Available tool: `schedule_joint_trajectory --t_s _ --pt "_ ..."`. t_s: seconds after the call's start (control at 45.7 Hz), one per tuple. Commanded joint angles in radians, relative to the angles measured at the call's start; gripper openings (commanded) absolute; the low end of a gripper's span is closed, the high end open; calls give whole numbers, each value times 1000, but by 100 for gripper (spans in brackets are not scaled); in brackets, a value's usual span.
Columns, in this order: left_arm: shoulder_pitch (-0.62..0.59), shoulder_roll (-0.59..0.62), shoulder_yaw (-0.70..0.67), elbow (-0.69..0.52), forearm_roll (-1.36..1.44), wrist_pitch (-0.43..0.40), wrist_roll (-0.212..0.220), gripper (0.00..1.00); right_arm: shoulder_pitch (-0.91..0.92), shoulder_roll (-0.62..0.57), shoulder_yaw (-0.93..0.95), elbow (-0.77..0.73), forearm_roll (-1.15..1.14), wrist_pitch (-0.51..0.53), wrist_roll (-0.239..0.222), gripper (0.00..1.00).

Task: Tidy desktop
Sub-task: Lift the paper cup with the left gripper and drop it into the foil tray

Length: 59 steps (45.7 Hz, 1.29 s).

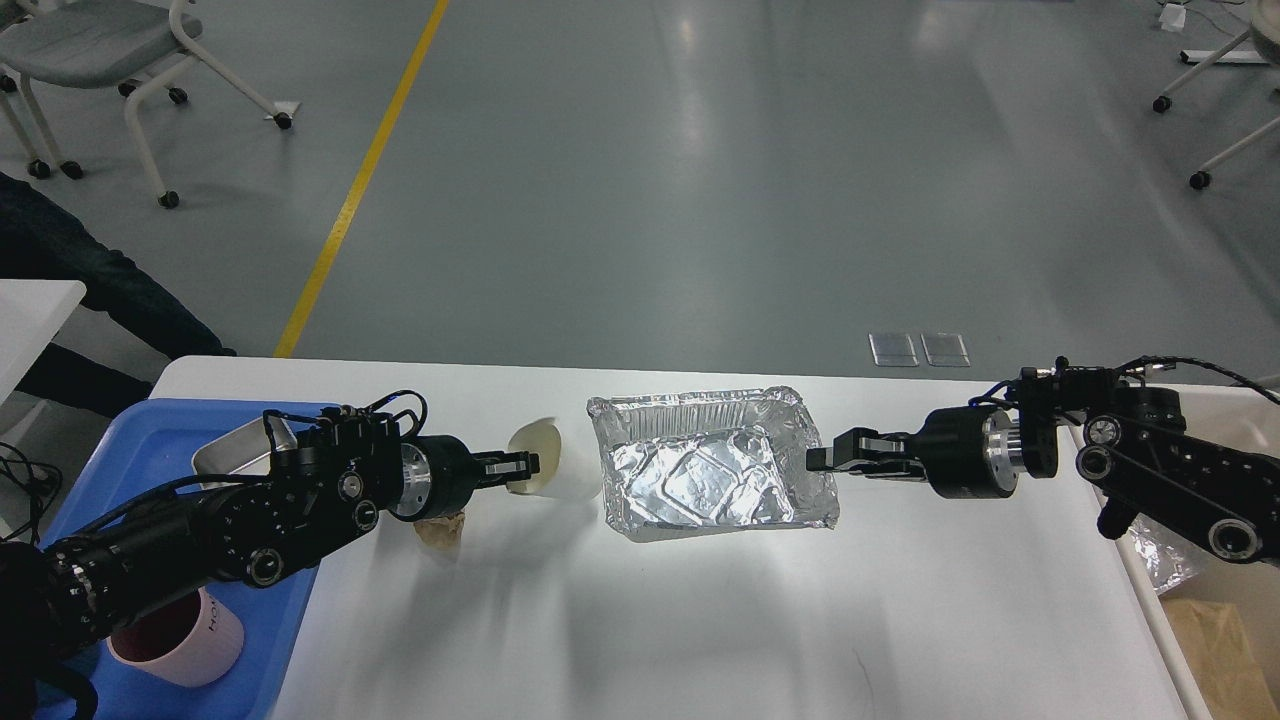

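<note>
The wide, smooth white desktop with rounded corners fills the lower view, and tidying looks only partly done. Three items are along its far half: a thin white paper cup, tipped toward a crinkled, shiny rectangular aluminium foil tray at the middle, and a crumpled brown paper wad nearer the left edge. The left gripper pinches the cup's rim, fingers nearly together. The right gripper hangs at the foil tray's right rim; whether it grips the foil, I cannot tell. At the left edge, a blue plastic tray holds a matte pink cup and a small metal tin. I'd say most remains.
</note>
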<state>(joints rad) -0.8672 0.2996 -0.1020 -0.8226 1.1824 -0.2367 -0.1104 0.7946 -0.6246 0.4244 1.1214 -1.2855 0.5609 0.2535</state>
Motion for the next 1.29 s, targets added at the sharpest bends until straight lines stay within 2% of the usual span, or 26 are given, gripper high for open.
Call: schedule_joint_trajectory --t_s 0.0,0.153,0.35,0.372,0.482,0.701,0.898,1.03,1.205,1.271 --pt "-18 7 -2 -1 -6 -4 -3 0 0 -1 -1 0 0 -1 0 0" --pt "-59 88 -8 -27 -9 -32 -2 0 2 -3 -1 0 0 -2 0 0" --pt "-110 320 -16 -110 -15 -98 -5 0 2 -7 -1 0 2 -1 0 0" --pt "-124 387 -27 -130 -33 -125 -9 1 2 -17 -1 0 2 -1 0 0" --pt "-159 499 -50 -179 -50 -177 -22 1 3 -14 -1 0 2 -1 0 0" --pt "-226 634 -87 -348 -56 -230 -14 1 3 -7 -1 0 2 -1 0 0" --pt "-279 655 -87 -497 -81 -228 -3 1 3 -15 -1 0 2 -1 0 0" --pt "-306 625 -84 -520 -75 -240 -9 1 3 -14 -1 0 2 -1 0 0" --pt "-406 489 -62 -506 -64 -283 -5 1 3 -15 -3 0 2 -1 0 0" --pt "-453 394 -30 -478 -58 -303 -9 1 3 -15 -3 0 2 -1 0 0"
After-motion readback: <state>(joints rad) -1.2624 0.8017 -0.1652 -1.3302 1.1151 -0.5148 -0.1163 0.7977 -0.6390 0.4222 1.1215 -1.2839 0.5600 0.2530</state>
